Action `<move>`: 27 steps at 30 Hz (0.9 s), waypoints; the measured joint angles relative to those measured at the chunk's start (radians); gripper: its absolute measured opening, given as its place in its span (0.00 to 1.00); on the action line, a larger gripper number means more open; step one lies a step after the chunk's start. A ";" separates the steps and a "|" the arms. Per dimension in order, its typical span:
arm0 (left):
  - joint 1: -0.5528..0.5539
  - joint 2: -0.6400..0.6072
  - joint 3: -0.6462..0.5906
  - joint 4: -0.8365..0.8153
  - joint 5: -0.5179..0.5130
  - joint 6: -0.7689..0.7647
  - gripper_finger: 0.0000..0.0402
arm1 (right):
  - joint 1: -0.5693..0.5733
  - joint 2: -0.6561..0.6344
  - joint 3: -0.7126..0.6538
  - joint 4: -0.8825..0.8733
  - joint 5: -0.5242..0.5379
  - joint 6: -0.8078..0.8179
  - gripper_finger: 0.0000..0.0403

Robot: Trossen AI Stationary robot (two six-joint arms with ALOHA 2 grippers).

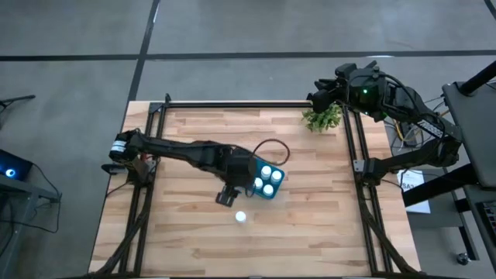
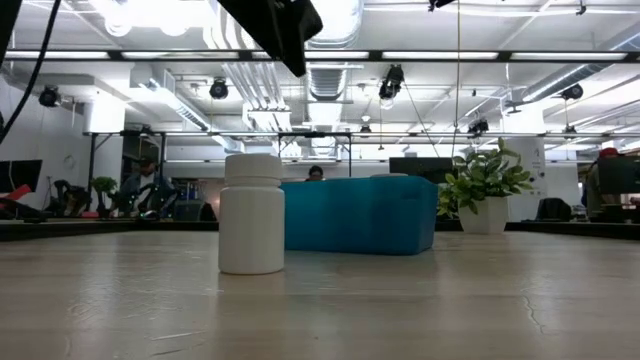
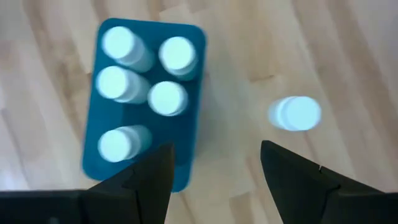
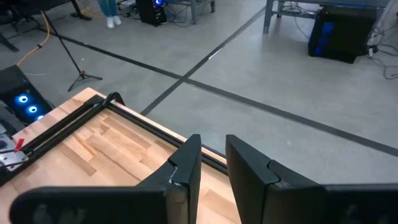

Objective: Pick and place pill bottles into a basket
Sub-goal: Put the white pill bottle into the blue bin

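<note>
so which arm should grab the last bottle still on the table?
Left. Its gripper hangs open beside the basket, close to the loose pill bottle. The right gripper is parked at the table's far corner by the potted plant.

From above, the left arm [image 1: 194, 153] covered part of the basket [image 1: 276, 193], so only four bottle caps [image 1: 267, 179] showed there. In the left wrist view the bottles in the basket [image 3: 134, 93] were smeared with blur, same for the loose bottle [image 3: 295, 114]. At table height the basket [image 2: 365, 214] sat partly behind that bottle [image 2: 251, 214], contents hidden
</note>
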 joint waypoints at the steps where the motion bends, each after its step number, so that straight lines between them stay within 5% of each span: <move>1: -0.012 0.000 0.000 -0.001 0.005 -0.012 0.55 | 0.000 0.000 0.000 0.000 -0.007 0.000 0.17; 27: -0.170 0.004 -0.043 0.084 -0.018 -0.155 0.55 | 0.000 0.001 0.000 0.002 -0.039 -0.026 0.17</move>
